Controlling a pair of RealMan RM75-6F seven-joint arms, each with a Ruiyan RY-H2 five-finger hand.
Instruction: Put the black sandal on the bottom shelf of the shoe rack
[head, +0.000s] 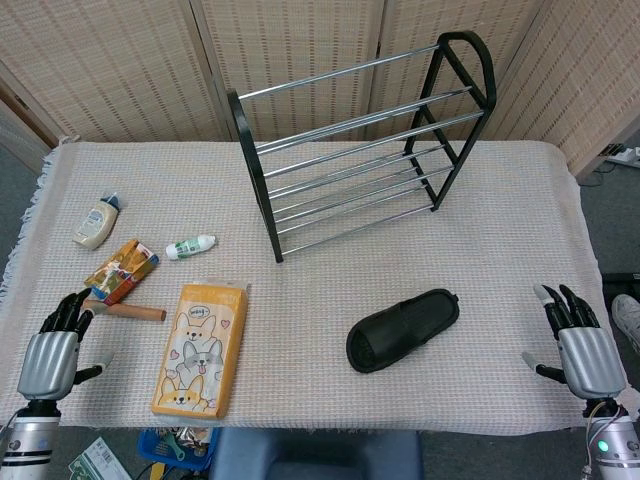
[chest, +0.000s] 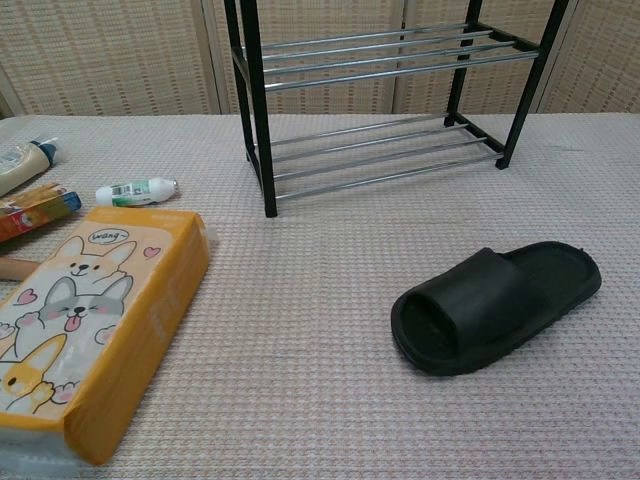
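The black sandal lies flat on the tablecloth, right of centre, toe opening toward the near left. The black-framed shoe rack with chrome bars stands at the back of the table; nothing rests on its bottom shelf. My right hand hovers at the near right edge, fingers spread, holding nothing, well right of the sandal. My left hand is at the near left corner, fingers apart and empty. Neither hand shows in the chest view.
An orange tissue pack with cartoon dogs lies near left. Beyond it are a wooden stick, a colourful small box, a small white tube and a cream bottle.
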